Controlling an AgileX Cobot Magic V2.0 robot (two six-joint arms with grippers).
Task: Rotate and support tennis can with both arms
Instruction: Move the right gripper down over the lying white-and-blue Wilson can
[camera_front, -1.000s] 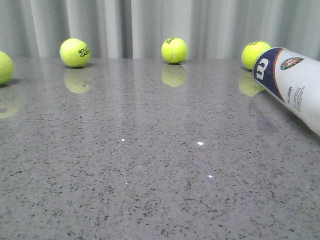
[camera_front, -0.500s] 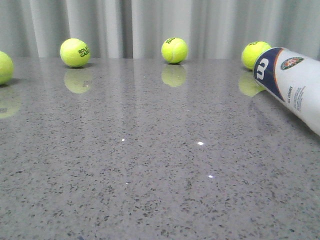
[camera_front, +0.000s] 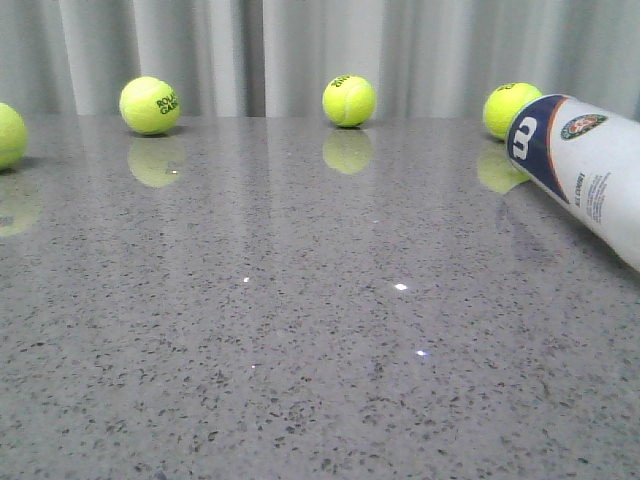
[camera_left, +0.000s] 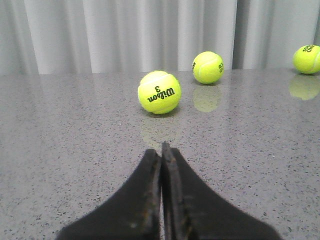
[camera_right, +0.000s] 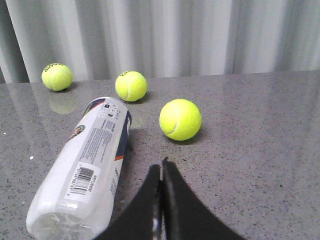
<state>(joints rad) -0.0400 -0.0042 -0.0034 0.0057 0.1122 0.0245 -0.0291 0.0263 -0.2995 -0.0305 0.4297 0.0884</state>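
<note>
Still no change: white plastic tennis can w/ navy band (camera_right: 82, 175) lies untouched on grey stone bench (camera_front: 300, 350); left gripper (camera_left: 161, 150) & right gripper (camera_right: 161, 167) both pinched closed, empty, so task unstarted.

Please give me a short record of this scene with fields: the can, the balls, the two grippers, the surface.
can: tennis can lying on its side, untouched
balls near can: three tennis balls, none touching it
ball ahead of left gripper: Wilson 3 ball
left gripper: fingers shut, empty, low over the table
right gripper: fingers shut, empty, beside the can
surface: grey speckled table
</note>
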